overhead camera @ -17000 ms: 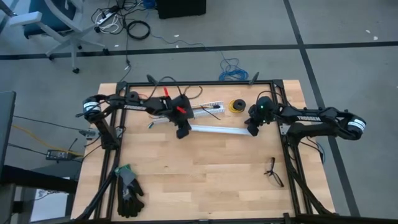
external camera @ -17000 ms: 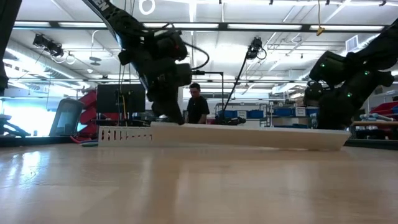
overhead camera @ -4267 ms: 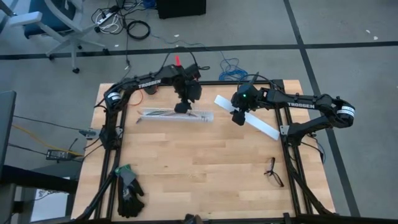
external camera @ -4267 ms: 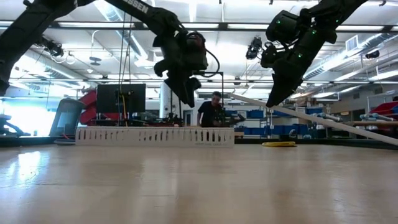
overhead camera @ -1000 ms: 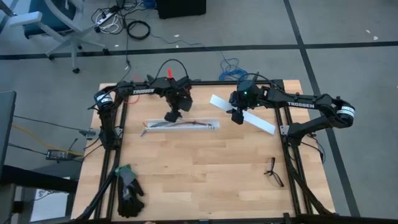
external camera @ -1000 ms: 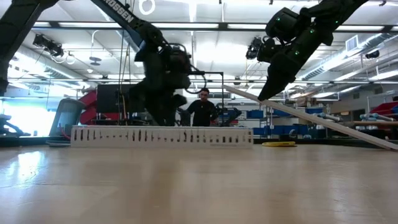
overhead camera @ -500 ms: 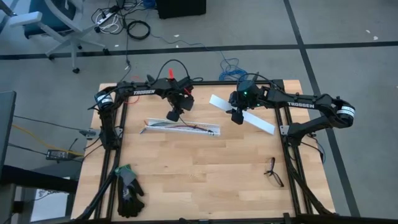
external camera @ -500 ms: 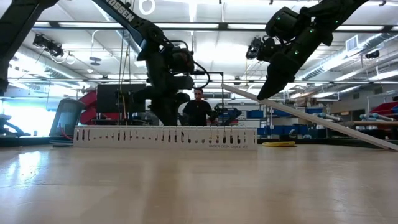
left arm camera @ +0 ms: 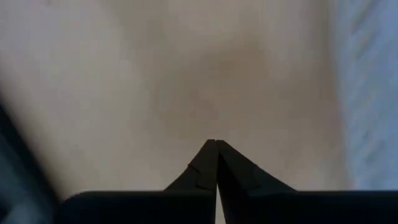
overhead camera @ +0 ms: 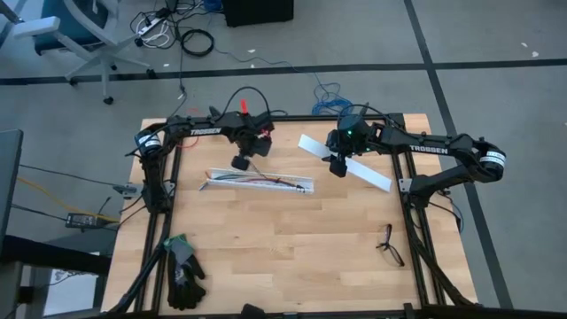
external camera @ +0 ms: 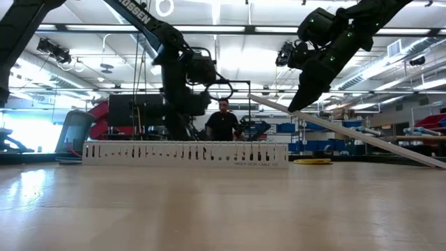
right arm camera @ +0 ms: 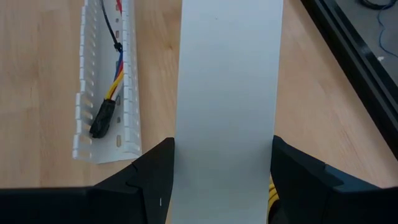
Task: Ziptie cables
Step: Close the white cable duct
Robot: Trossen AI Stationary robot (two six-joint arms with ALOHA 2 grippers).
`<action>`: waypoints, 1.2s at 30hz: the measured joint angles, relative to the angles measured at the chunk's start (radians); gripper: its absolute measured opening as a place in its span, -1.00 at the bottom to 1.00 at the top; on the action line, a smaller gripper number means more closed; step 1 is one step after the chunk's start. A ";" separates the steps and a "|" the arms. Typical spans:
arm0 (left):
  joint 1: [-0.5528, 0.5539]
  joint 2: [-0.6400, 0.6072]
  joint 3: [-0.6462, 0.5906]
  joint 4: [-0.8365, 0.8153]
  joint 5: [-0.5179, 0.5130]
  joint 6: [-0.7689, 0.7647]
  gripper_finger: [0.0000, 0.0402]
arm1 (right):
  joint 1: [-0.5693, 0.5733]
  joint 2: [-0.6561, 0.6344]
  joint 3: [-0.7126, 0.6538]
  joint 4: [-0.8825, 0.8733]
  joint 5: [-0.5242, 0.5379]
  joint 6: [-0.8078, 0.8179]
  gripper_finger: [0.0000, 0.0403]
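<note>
The cables (right arm camera: 115,79), red, yellow and blue wires ending in a black plug (right arm camera: 102,118), lie inside a white slotted channel (overhead camera: 259,183) that rests flat on the table. A thin black strand (right arm camera: 111,28) lies among them; I cannot tell whether it is the ziptie. My left gripper (overhead camera: 240,163) hovers just beyond the channel's far side, shut and empty (left arm camera: 216,144). My right gripper (overhead camera: 337,165) holds a flat white plastic strip (overhead camera: 350,164), to the right of the channel. My right gripper pinches the white strip by its two long edges (right arm camera: 180,163), one finger (right arm camera: 152,177) on each side, lying across it, left of its middle. The fingers come from above, pointing down. The strip is lifted and tilted; its right end (external camera: 428,162) slopes down to table height.
A yellow wire spool (external camera: 311,161) sits on the table under the strip. A pair of gloves (overhead camera: 183,270) lies at the near left, and a small black forked object (overhead camera: 390,245) at the near right. A person (external camera: 223,120) stands beyond the far edge.
My left gripper has drawn toward the table's far side and a little to the left. The channel has turned slightly, its right end now nearer the near edge. My right gripper and the white strip have risen.
</note>
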 joint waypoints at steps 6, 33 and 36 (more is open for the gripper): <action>-0.001 0.000 0.000 -0.101 -0.377 0.063 -0.90 | 0.000 0.000 0.000 0.003 0.000 -0.005 0.14; -0.022 -0.237 0.002 0.583 0.599 -0.560 -0.95 | 0.000 0.000 0.000 0.000 0.000 -0.007 0.14; -0.063 -0.198 -0.001 0.561 0.586 -0.541 -0.93 | -0.002 0.000 0.000 -0.016 0.000 -0.007 0.14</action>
